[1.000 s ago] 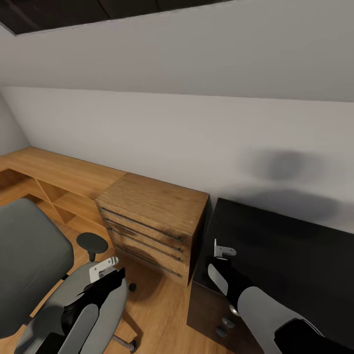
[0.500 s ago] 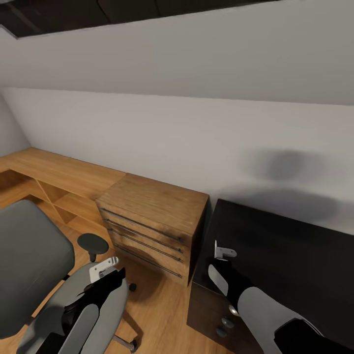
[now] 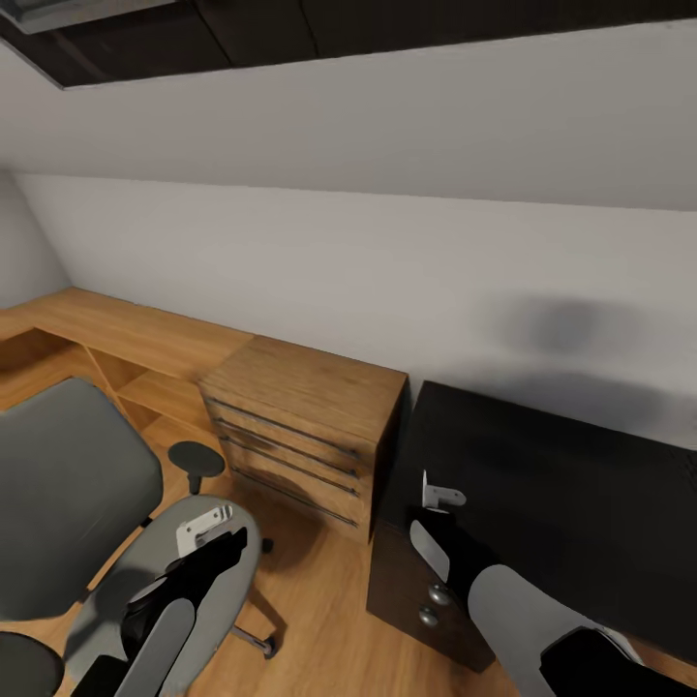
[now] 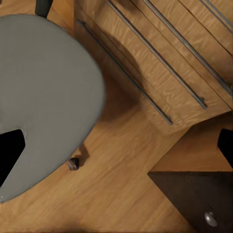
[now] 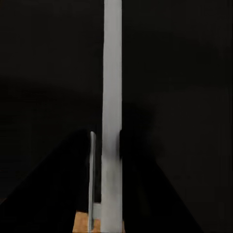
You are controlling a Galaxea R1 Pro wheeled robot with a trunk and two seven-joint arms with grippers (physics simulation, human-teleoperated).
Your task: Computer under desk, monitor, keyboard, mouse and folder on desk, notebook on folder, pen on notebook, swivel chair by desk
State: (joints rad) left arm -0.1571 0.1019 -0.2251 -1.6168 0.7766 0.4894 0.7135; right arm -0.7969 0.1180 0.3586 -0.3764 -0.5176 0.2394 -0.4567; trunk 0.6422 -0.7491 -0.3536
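The grey swivel chair (image 3: 68,503) stands at the left, its seat (image 4: 48,97) bare. My left gripper (image 3: 205,528) hangs open over the seat's front edge with nothing between its fingers. The black desk (image 3: 561,484) with its drawer unit and round silver knobs (image 3: 427,616) is at the right. My right gripper (image 3: 438,496) hovers over the desk's left end, shut on a thin greyish pen. The computer, monitor, keyboard, mouse and folder are out of view.
A light wooden chest (image 3: 310,407) with long bar handles stands between chair and desk, against the white wall. Low wooden shelving (image 3: 126,339) runs along the wall at the far left. Wood floor (image 4: 121,170) lies between the chair's caster (image 4: 73,163), chest and desk corner (image 4: 194,194).
The whole picture has shifted, so the camera has moved: the chair, chest and desk's drawer front show more fully. Both arms keep their pose in the view.
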